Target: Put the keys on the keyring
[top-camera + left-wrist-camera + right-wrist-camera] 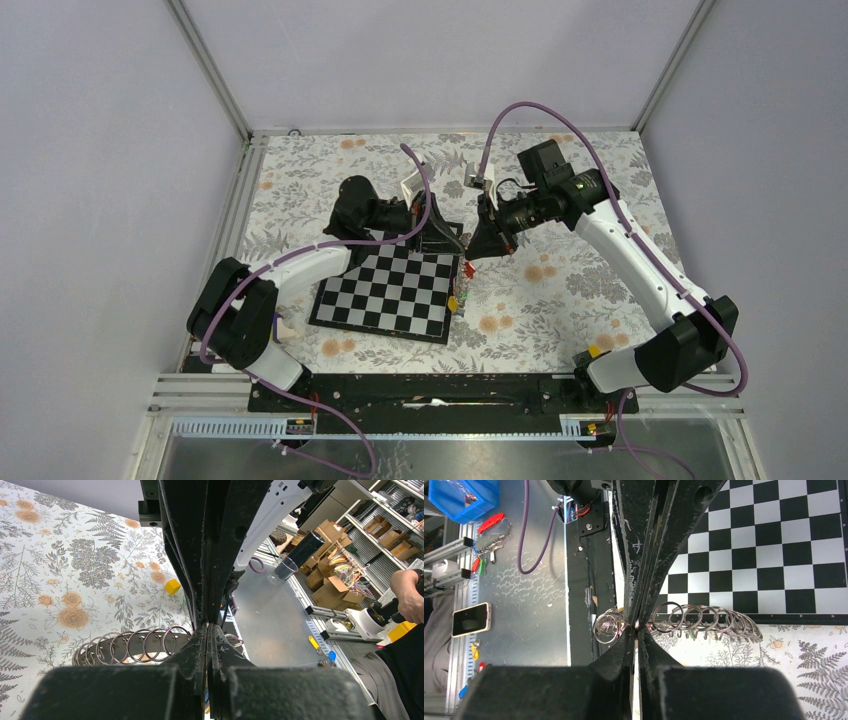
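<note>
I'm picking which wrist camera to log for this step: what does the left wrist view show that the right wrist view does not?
Only the left wrist view: a yellow block and, beyond the table, cardboard boxes on shelves. Only the right wrist view: the chessboard, a phone and a blue bin. Both: the floral cloth and the coiled-wire keyring, seen edge-on as a row of loops and apparently pinched by each view's own closed gripper, the left gripper and the right gripper.

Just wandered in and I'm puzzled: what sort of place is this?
Probably a robotics lab or workshop: a metal frame encloses the table, and shelves of cardboard boxes stand nearby.
</note>
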`<act>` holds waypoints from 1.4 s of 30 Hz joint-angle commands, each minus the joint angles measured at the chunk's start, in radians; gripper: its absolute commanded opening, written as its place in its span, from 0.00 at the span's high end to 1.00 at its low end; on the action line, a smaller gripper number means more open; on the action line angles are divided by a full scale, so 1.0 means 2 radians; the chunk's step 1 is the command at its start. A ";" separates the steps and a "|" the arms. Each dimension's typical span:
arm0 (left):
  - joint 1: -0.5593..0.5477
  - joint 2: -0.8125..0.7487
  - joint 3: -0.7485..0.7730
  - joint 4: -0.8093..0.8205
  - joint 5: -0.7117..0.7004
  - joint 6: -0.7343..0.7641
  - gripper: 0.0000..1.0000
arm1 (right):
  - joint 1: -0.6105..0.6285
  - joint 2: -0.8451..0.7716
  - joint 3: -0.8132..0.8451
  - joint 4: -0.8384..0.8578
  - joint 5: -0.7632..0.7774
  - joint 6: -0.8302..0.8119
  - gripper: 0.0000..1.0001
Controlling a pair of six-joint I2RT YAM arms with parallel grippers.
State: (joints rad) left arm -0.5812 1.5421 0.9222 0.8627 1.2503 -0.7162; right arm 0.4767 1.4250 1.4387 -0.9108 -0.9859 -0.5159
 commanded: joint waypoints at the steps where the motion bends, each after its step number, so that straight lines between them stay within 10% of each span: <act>1: -0.001 -0.005 0.001 0.033 0.003 0.005 1.00 | -0.002 -0.001 0.016 0.007 -0.012 0.003 0.99; 17: 0.009 -0.014 0.008 -0.037 -0.002 0.073 0.68 | 0.047 0.025 0.069 -0.089 0.144 -0.023 1.00; 42: -0.004 -0.003 0.008 -0.054 -0.009 0.088 0.71 | 0.076 0.066 0.137 -0.138 0.192 -0.034 1.00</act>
State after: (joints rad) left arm -0.5869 1.5417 0.9226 0.7055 1.2339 -0.5499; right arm 0.6155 1.5581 1.6821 -1.1706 -0.5854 -0.5716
